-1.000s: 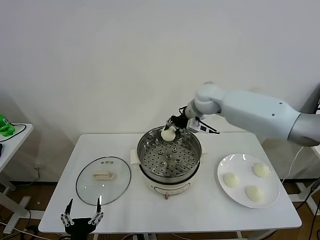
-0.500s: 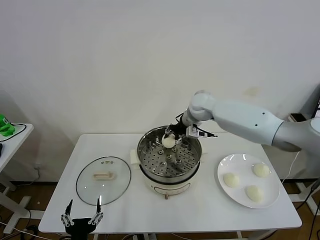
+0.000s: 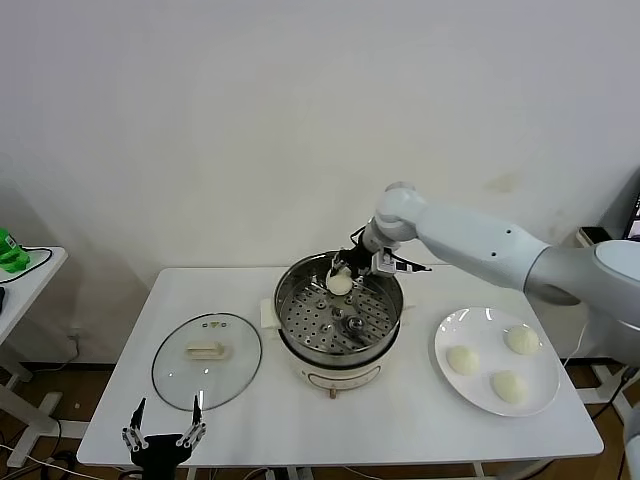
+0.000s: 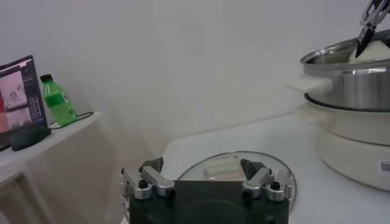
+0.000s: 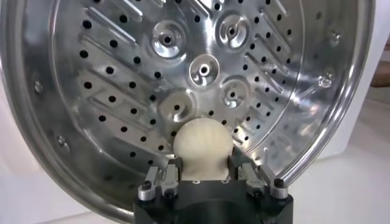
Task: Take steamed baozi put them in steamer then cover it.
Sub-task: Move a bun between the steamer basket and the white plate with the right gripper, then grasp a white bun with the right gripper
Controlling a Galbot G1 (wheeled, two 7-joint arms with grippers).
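Observation:
My right gripper [image 3: 346,272] reaches into the far side of the steamer [image 3: 285,302], shut on one baozi [image 3: 340,284]. In the right wrist view that baozi [image 5: 203,143] sits between the fingers [image 5: 172,171], close over the perforated tray [image 5: 122,91]. Three more baozi [image 3: 462,360] lie on the white plate [image 3: 447,331] at the right. The glass cover [image 3: 228,375] lies flat on the table left of the steamer. My left gripper [image 3: 168,405] hangs open at the table's front left edge, just short of the cover [image 4: 231,167].
The steamer [image 4: 353,85] stands on a white base at the table's middle. A side table with a green bottle [image 4: 58,100] and a screen is off to the left. A wall runs close behind the table.
My right gripper has come down with the baozi from above the steamer's far rim to low inside the pot. The left arm has stayed still.

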